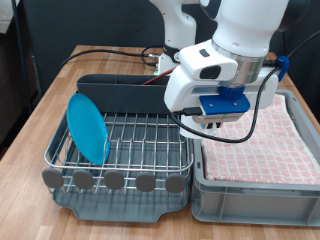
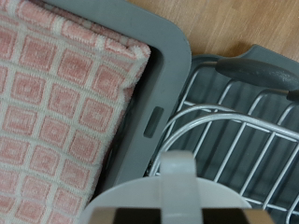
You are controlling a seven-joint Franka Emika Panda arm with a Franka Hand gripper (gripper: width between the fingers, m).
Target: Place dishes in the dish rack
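Observation:
The dish rack (image 1: 130, 135) is a silver wire grid on a dark grey tray with a tall dark back compartment (image 1: 120, 95). A light-blue plate (image 1: 87, 128) stands upright in the rack at the exterior view's left. My gripper (image 1: 205, 122) hangs over the rack's right edge, beside the bin. In the wrist view a white handled mug (image 2: 176, 182) sits close up between my fingers, at the gripper (image 2: 163, 213), above the rack wires (image 2: 234, 131). The gripper is shut on the mug. The wooden spoon is out of view.
A grey bin lined with pink checked cloth (image 1: 262, 150) stands right of the rack and touches it; it also shows in the wrist view (image 2: 56, 103). Black cables (image 1: 110, 52) lie on the wooden table behind the rack.

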